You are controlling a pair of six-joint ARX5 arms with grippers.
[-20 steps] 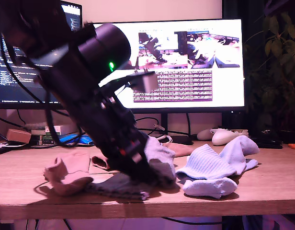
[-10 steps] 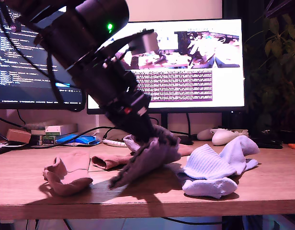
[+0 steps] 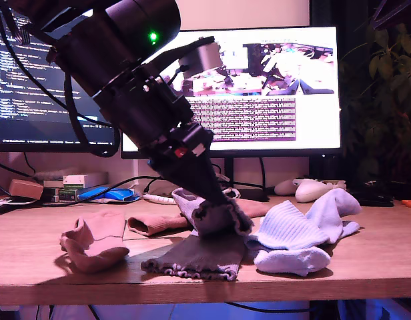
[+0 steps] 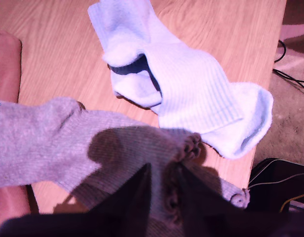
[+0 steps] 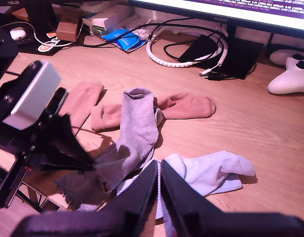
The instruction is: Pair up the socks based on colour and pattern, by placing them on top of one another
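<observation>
First gripper (image 3: 215, 212) down on the worktop (image 3: 365, 257), jaws pinched on the frilly cuff of a grey sock (image 3: 199, 257) mid-table. Blue-white socks (image 3: 292, 233) just to the exterior view's right, touching it. Pink sock (image 3: 92, 243) lying well left, another pink sock (image 3: 159, 223) behind. Second gripper (image 5: 158, 170) up high, jaws nearly together, holding nothing.
</observation>
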